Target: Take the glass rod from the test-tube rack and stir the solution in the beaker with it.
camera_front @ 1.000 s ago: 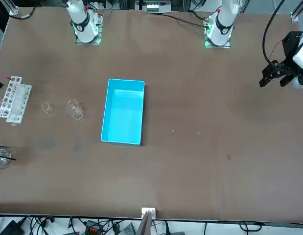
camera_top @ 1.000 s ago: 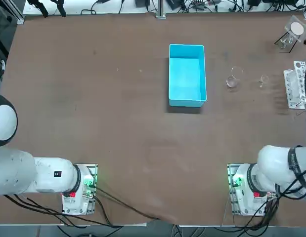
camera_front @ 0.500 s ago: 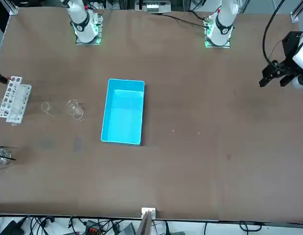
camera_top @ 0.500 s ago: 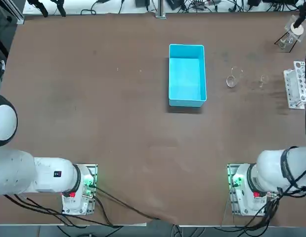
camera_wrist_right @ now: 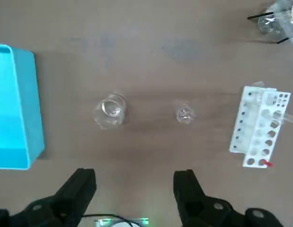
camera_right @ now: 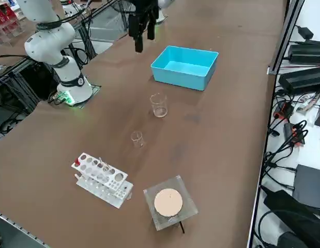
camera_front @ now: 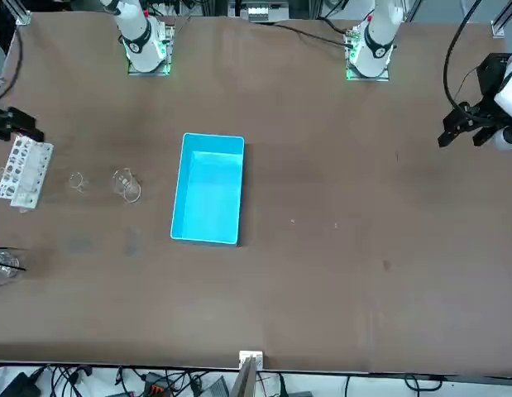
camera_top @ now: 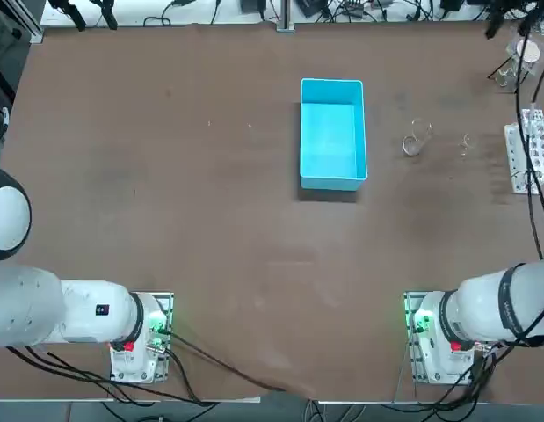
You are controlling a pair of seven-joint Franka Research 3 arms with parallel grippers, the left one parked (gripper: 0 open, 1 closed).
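Brown bench (camera_wrist_right: 137,47) fills every view, with the test-tube rack (camera_wrist_right: 257,127) at its right side and the beaker (camera_wrist_right: 110,108) between the rack and a blue bin (camera_wrist_right: 13,109). A smaller glass vessel (camera_wrist_right: 184,113) stands between the beaker and the rack.

Over the last second the right gripper (camera_wrist_right: 134,177) has come further into the front view, by the rack's robot-ward end. It hangs high, fingers apart and empty. I judge the approach is under way and no grasp has begun.

The glass rod (camera_wrist_right: 281,115) sits in the rack, faint. It seems to lean, with its long axis tilted and its upper end passing the rack's side away from the beaker.
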